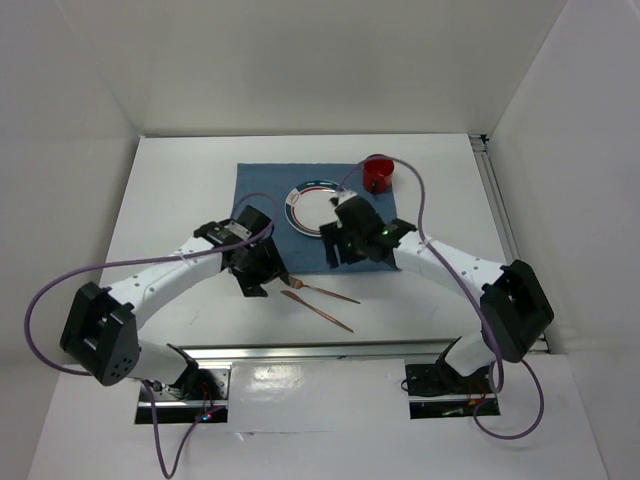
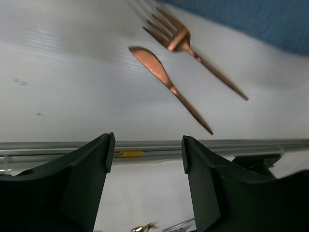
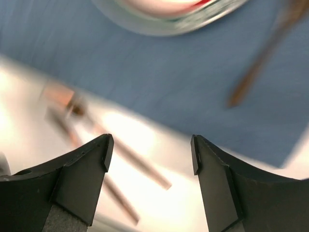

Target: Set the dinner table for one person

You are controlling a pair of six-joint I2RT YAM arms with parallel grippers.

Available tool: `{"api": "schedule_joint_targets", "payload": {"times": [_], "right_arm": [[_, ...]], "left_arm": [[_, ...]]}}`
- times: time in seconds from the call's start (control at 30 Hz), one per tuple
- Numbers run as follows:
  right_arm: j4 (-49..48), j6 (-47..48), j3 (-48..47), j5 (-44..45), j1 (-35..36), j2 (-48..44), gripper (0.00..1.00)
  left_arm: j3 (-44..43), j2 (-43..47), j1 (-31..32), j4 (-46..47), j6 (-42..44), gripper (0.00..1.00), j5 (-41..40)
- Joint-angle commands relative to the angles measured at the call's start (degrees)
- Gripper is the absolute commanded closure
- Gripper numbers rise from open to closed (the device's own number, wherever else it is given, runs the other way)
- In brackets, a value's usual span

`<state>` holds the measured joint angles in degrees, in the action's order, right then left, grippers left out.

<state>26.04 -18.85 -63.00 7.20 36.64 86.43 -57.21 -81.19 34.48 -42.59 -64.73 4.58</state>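
Left gripper (image 2: 147,150) and right gripper (image 3: 148,154) both gape empty — fork (image 2: 198,57), knife (image 2: 171,88) lie beside placemat (image 1: 262,195).

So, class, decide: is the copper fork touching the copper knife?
Apart. The left wrist view shows a strip of bare white table running between the fork and the knife along their whole length.

The white dinner table (image 1: 180,180) carries a blue placemat (image 1: 262,190) under the right gripper (image 3: 150,145) and a copper fork (image 2: 188,46) and knife (image 2: 164,79) just ahead of the left gripper (image 2: 147,145).
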Motion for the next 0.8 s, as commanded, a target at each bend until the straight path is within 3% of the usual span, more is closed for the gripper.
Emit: {"api": "schedule_joint_targets", "payload": {"times": [0.0,0.2,0.5,0.6,0.73,0.77], "right_arm": [[0.5,6.62,4.81,-4.38,6.4,-0.92,0.23],[1.2,9.27,8.69,-8.43,18.1,0.75,0.3],[-0.03,9.19,8.69,-5.19,23.55,8.74,0.41],[-0.03,7.96,7.55,-3.61,24.27,11.56,0.51],[0.67,7.43,7.02,-3.08,25.93,12.71,0.8],[0.68,7.43,6.49,-3.07,25.93,12.01,0.92]], "left_arm": [[-3.34,5.33,-5.8,-6.01,-0.76,0.26,-4.4],[-4.4,10.17,-15.83,-7.95,4.87,0.26,-4.4],[-0.54,11.84,-19.19,-7.42,6.72,0.26,-0.89],[0.35,12.98,-19.71,-6.89,6.72,0.26,-0.89],[0.35,12.98,-20.24,-6.89,6.72,0.26,-0.89],[-0.26,12.98,-20.24,-7.5,6.72,0.26,-1.5]]}}
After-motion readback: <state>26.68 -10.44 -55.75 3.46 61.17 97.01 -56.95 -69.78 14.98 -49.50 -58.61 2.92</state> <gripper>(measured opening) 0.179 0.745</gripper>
